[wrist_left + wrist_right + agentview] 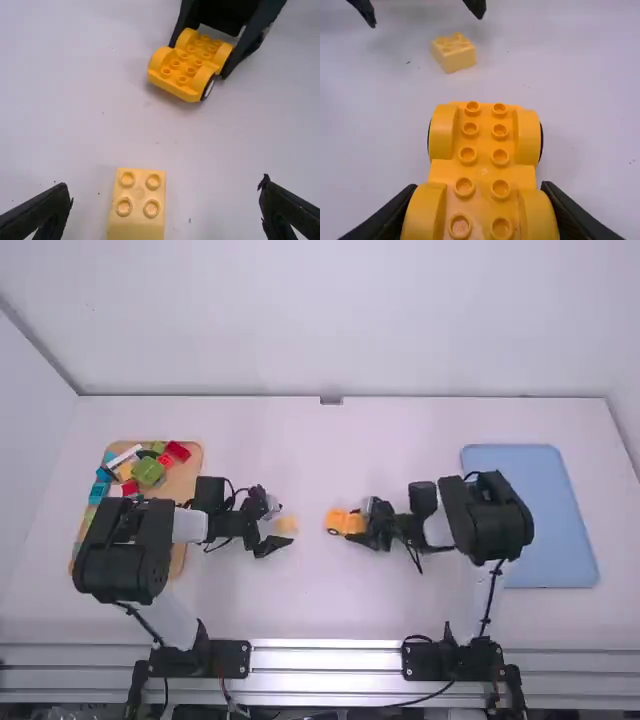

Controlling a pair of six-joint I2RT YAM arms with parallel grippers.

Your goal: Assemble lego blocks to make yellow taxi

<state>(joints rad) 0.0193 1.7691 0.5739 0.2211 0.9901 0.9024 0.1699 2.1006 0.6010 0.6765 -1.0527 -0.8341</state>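
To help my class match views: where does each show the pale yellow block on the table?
High view: pale yellow block just left of centre.
Left wrist view: block near the camera, framed by the open left gripper.
Right wrist view: block beyond the orange wheeled base, towards the left gripper.
Shared landmark: that wheeled base.

The car base (484, 142) looks like smooth plastic with a soft sheen, the block (136, 231) like matt plastic. The table (300, 440) is matt, the tan tray (184, 480) wood-like, the blue tray (556, 540) smooth, the rail (325, 660) metallic.
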